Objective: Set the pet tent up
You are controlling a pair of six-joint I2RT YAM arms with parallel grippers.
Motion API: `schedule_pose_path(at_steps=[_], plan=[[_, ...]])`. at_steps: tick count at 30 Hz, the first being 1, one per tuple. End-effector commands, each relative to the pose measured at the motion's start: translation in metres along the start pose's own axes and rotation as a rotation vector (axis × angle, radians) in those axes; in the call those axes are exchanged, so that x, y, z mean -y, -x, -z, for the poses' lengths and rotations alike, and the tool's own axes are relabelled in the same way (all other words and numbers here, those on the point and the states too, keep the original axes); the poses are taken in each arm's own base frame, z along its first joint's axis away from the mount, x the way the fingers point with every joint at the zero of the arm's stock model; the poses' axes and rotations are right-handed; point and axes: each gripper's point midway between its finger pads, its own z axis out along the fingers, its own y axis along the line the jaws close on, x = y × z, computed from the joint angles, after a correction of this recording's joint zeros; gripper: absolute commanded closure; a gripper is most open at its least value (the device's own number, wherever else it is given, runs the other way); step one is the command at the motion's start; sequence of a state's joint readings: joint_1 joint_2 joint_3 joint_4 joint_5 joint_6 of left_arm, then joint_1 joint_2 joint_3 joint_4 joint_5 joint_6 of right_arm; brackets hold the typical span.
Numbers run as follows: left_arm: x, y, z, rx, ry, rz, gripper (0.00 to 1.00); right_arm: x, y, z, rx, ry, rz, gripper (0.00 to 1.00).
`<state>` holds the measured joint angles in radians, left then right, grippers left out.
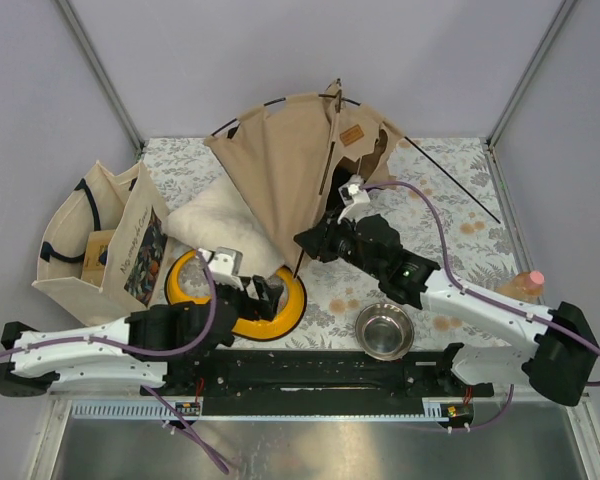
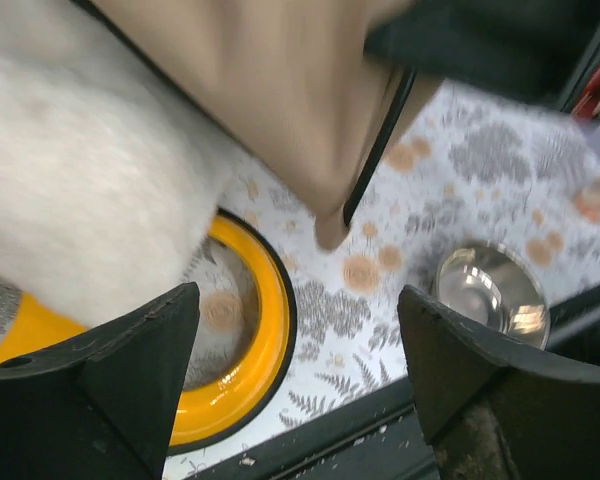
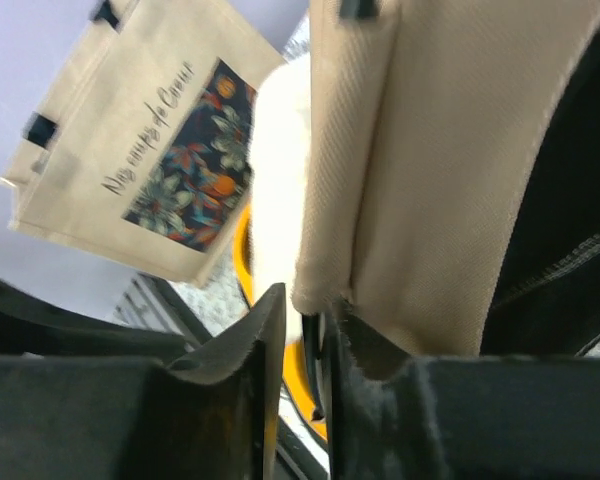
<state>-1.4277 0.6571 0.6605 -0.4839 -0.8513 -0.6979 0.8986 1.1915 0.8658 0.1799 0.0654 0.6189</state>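
The right arm stretched toward 10 o'clock, right gripper [image 3: 305, 305] pinching the tent [image 1: 280, 160] hem; left arm lay toward 3 o'clock, left gripper [image 2: 298, 300] spread above a ring [image 2: 270, 330].

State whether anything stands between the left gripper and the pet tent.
Nothing visible does. The open left gripper faces the near corner of the pet tent directly; the white cushion lies left of that path.

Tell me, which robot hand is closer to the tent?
Right. The right hand is pinching the edge of the tent; the left hand hangs open over the yellow ring, just short of it.
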Motion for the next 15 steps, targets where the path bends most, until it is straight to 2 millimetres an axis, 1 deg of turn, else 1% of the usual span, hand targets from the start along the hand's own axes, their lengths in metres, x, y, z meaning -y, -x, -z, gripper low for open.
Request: schedule_pose_path(at_steps=[1, 2, 4, 5, 6, 7, 9, 11, 15], plan=[[-0.025, 0.055, 0.016, 0.152, 0.139, 0.107, 0.16, -0.003, -0.005, -0.002, -0.032, -0.009, -0.050, 0.63], [-0.026, 0.061, 0.017, 0.166, 0.151, 0.109, 0.14, 0.002, -0.009, 0.001, -0.044, -0.032, -0.056, 0.54], [-0.026, 0.071, 0.020, 0.187, 0.162, 0.108, 0.11, 0.007, -0.004, 0.014, -0.036, -0.072, -0.055, 0.35], [-0.026, 0.076, 0.020, 0.200, 0.171, 0.107, 0.07, 0.010, 0.002, 0.021, -0.021, -0.095, -0.054, 0.25], [-0.024, 0.082, 0.021, 0.212, 0.171, 0.107, 0.06, 0.014, 0.000, 0.030, -0.036, -0.119, -0.043, 0.19], [-0.022, 0.087, 0.021, 0.220, 0.169, 0.092, 0.02, 0.015, 0.005, 0.038, -0.029, -0.129, -0.030, 0.13], [-0.014, 0.097, 0.019, 0.241, 0.160, 0.076, 0.01, 0.017, 0.012, 0.056, -0.025, -0.158, -0.005, 0.07], [-0.004, 0.106, 0.015, 0.250, 0.133, 0.055, 0.01, 0.018, 0.022, 0.074, -0.014, -0.185, 0.019, 0.02], [0.021, 0.122, 0.003, 0.244, 0.047, 0.041, 0.01, 0.026, 0.049, 0.110, 0.045, -0.278, 0.048, 0.00]])
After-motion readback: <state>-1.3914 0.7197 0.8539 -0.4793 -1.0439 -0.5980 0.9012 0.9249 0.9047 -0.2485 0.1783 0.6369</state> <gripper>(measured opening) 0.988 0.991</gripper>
